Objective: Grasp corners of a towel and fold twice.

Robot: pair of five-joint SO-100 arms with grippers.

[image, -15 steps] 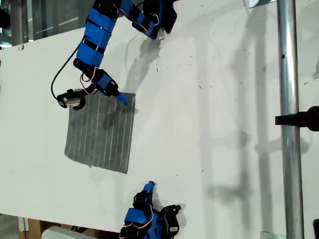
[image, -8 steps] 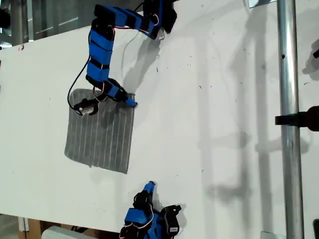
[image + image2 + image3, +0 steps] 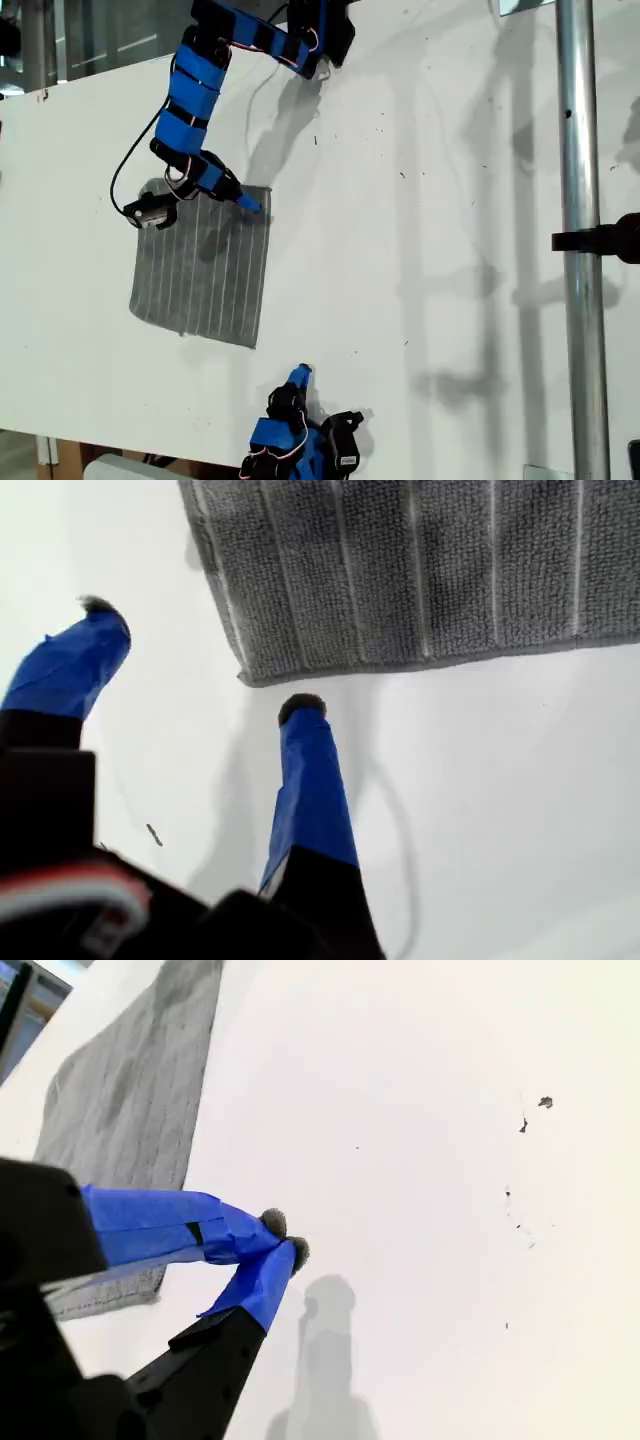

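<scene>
The grey striped towel [image 3: 200, 265] lies flat on the white table toward the exterior view's left. My first gripper [image 3: 241, 200] hovers at its far edge, near the far corner [image 3: 266, 190] that lies toward the exterior view's right. In the first wrist view my first gripper [image 3: 200, 660] is open, with one fingertip [image 3: 300, 708] just off the towel [image 3: 430, 570] by that corner [image 3: 246, 678]. My second gripper [image 3: 300, 375] rests near the table's front edge, apart from the towel. Its blue fingers [image 3: 262, 1272] meet on nothing, so my second gripper [image 3: 283, 1238] is shut, and the towel [image 3: 130, 1100] lies beyond it.
A vertical metal pole [image 3: 577, 250] with a black clamp [image 3: 605, 240] stands at the exterior view's right. The table's front edge [image 3: 120, 445] runs just below the second arm's base. Small dark specks [image 3: 543, 1102] dot the white surface.
The first arm swung toward the exterior view's right over the towel's far edge, then back left. Its fingertip stayed near the same corner. The second arm and the towel have not moved.
</scene>
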